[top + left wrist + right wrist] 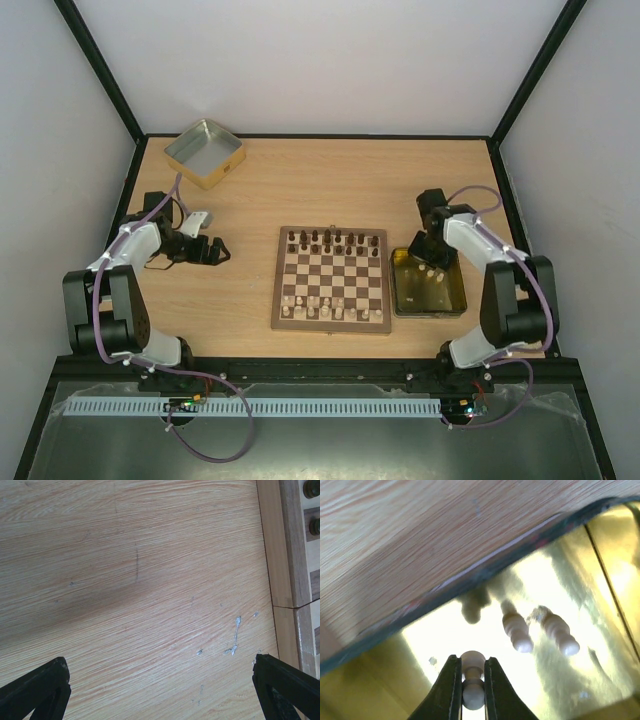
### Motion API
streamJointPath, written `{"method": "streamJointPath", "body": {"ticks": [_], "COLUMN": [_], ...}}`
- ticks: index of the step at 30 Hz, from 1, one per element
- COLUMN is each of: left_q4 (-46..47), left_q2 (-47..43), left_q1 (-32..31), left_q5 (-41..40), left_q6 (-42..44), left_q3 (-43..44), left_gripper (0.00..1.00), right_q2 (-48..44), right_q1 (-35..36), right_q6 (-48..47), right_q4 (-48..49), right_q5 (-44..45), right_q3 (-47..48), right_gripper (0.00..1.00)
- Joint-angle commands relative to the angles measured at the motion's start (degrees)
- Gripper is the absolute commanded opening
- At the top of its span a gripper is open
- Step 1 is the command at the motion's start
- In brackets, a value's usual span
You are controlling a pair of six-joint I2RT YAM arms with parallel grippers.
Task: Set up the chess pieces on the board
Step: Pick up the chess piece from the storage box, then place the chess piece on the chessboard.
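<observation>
Chess pieces: cream ones line the near ranks of the board, dark ones the far ranks. Board sits mid-table, between the two arms. Individual piece types too small to tell.

Gold tin tray sits just beside the board's right edge. Right gripper is down inside it, fingers clenched on a cream piece pinched at the neck, roughly upright. Two loose cream pieces stand upright on the tray floor a bit farther in, near each other, not touching. Dark tray rim runs diagonally beyond them, with the wooden table past it.

Left gripper is left of the board, fingers spread wide, released, holding nothing, over bare wood. Board's frame edge shows at the right in the left wrist view.

Far left corner: a second square tin, well apart from everything.
</observation>
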Motion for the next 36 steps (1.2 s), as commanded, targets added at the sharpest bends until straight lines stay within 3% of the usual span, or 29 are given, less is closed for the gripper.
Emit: {"method": "streamJointPath", "body": {"ticks": [1,8,17,23,36], "left_q4": [-1.21,-1.30,-1.21,-1.08,-1.12], "left_q2": [0.38,0.51,-0.06,-0.62,-0.96], "left_q1": [0.37,0.40,0.34,0.43,0.43], "left_q5": [0.54,0.62,0.53,0.53,0.65], "left_q6": [0.28,0.37,0.30,0.28,0.37], "left_q3": [1.51,1.58,1.51,1.34,1.33], "left_gripper": [0.99,0.99,0.99,0.99,0.99], "right_q2": [-7.75,-11.66,-4.33,-0.08,0.86], "right_q1": [4.92,21.11,35.81,39.67,40.88], "right_q6": [0.89,9.06,13.56,14.01,14.78], "right_q4": [-6.64,-8.61,-5.29,-3.32,-2.30], "right_q5": [1.32,-1.52,-3.77,-5.18,-6.10], "right_q3": [0.16,0.41,5.23,6.10,2.92], "right_gripper": [0.02,0.02,0.02,0.02,0.02]}}
